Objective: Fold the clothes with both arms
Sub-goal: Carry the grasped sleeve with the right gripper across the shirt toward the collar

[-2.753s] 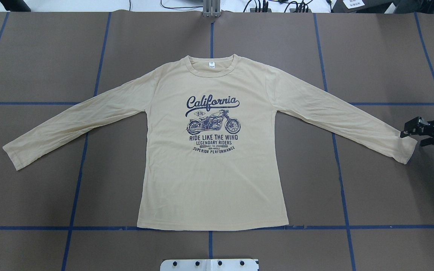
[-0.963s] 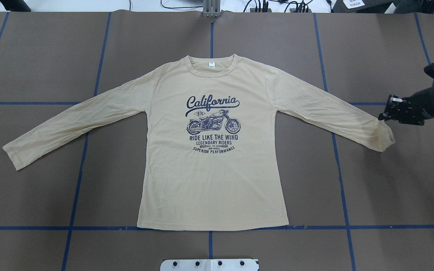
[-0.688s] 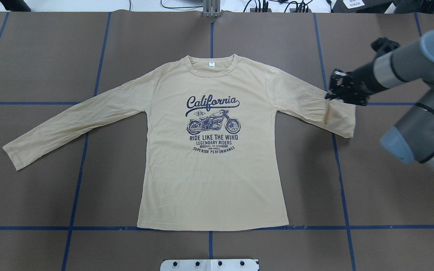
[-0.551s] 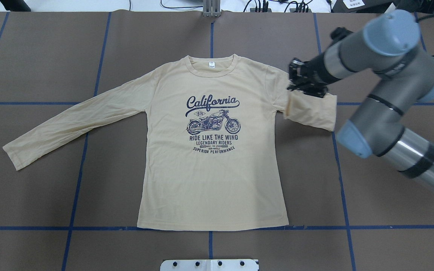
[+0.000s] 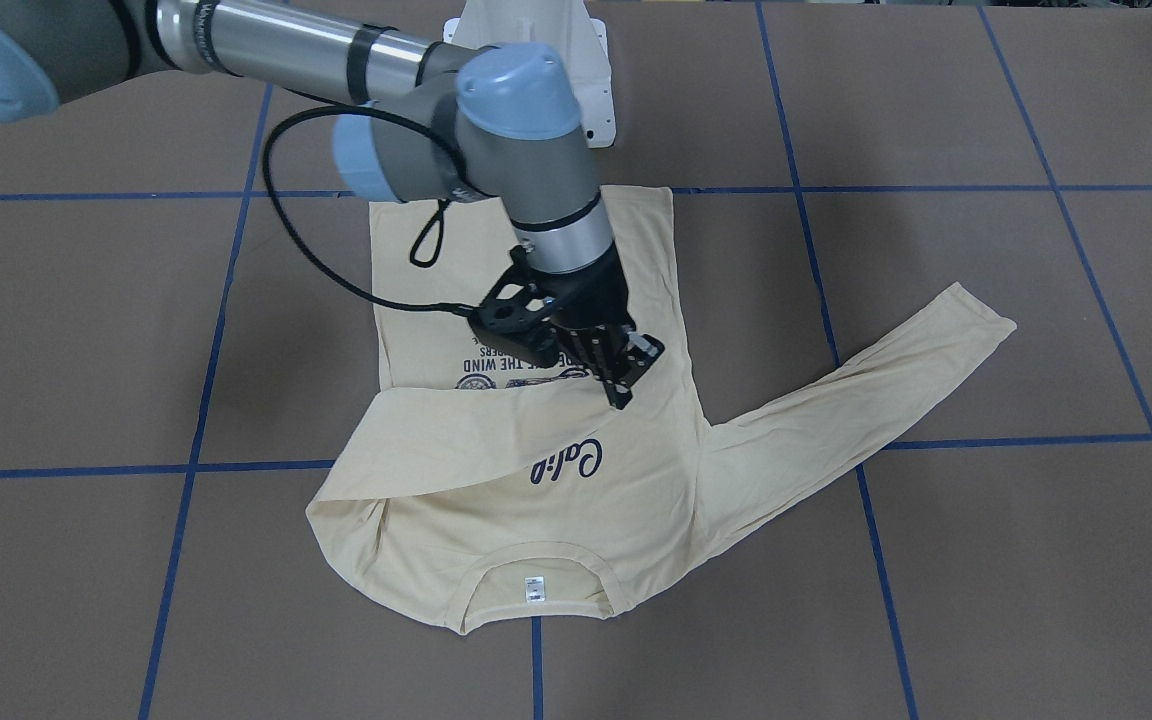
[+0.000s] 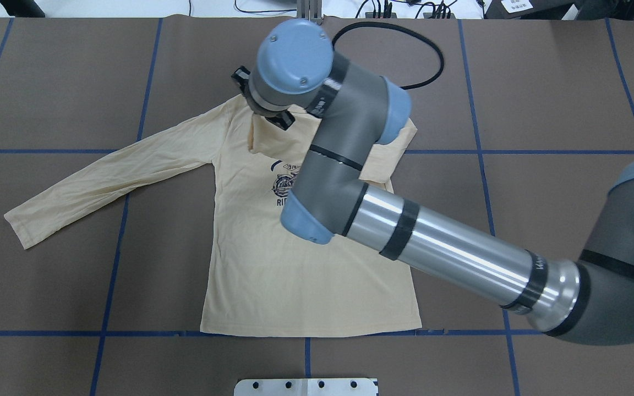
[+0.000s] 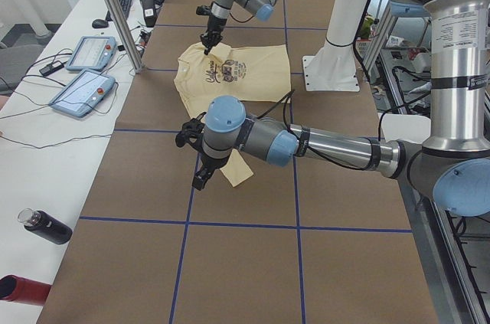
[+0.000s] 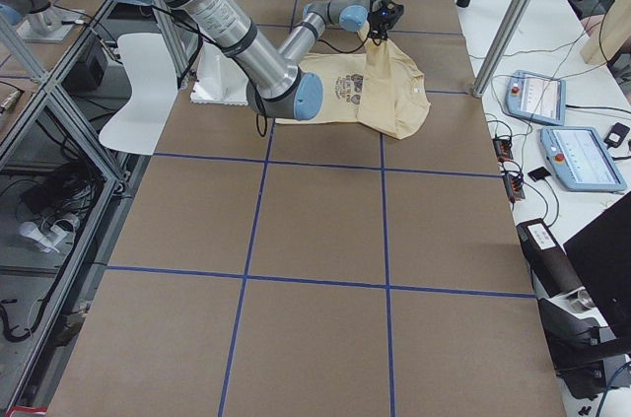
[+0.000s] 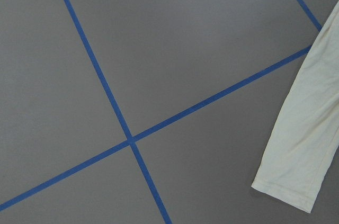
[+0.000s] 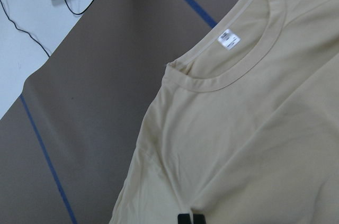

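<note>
The cream-yellow long-sleeved T-shirt (image 6: 306,275) lies flat on the brown table, front up. My right arm reaches across it. My right gripper (image 5: 624,392) is shut on the right sleeve's end (image 5: 436,440) and holds it over the chest, so the sleeve covers part of the navy print (image 5: 576,462). The shut fingertips (image 10: 189,218) pinch fabric below the collar and neck label (image 10: 229,38). The left sleeve (image 6: 102,176) lies stretched out flat. My left gripper (image 7: 200,178) hovers above that sleeve's cuff (image 7: 237,172); it is wide open.
Blue tape lines (image 6: 113,264) grid the table. The white pedestal plate (image 6: 306,386) sits at the near edge. A black cable (image 5: 276,200) loops from my right wrist. Control tablets (image 7: 92,52) and a dark bottle (image 7: 46,226) lie on the side bench.
My right gripper closed on the right cuff at the far right, lifted it and carried it left across the chest. The sleeve now folds over the print. The left sleeve has not moved.
</note>
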Controlling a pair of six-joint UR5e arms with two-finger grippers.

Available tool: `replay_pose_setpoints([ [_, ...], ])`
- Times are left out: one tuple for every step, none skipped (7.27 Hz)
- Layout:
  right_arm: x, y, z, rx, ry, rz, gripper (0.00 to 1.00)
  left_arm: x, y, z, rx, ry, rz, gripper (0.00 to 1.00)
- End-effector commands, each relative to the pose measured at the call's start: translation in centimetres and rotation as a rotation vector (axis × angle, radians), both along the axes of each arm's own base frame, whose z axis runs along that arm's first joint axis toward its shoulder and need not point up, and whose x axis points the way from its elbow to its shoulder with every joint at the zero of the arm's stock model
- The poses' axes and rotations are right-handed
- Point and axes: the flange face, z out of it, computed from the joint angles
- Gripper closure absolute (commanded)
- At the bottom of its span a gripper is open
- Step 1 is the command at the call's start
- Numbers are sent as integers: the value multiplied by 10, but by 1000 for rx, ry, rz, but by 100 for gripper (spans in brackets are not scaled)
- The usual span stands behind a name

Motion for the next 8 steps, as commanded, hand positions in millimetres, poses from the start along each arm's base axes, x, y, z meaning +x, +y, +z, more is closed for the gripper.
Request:
replay_pose_setpoints([
  [-62,-1,-13,51,-15,33,100,2,2,2,-8,22,9,0],
  [-76,-14,-19,62,-15,56,100,2,5,5,-13,23,10,0],
  [-80,-21,-15,101,-52,100,100,2,7,6,-17,27,12,0],
  [-83,-30,-23,114,-57,130,100,2,7,5,-15,27,12,0],
  [-84,-34,-29,115,-52,155,72,2,11,8,-21,29,12,0],
  [-83,-43,-33,130,-57,200,3,3,12,9,-26,41,17,0],
  [-85,-48,-28,128,-57,209,2,3,16,16,-44,45,16,0],
  [-83,-49,-32,124,-68,214,2,5,16,16,-55,76,24,0],
])
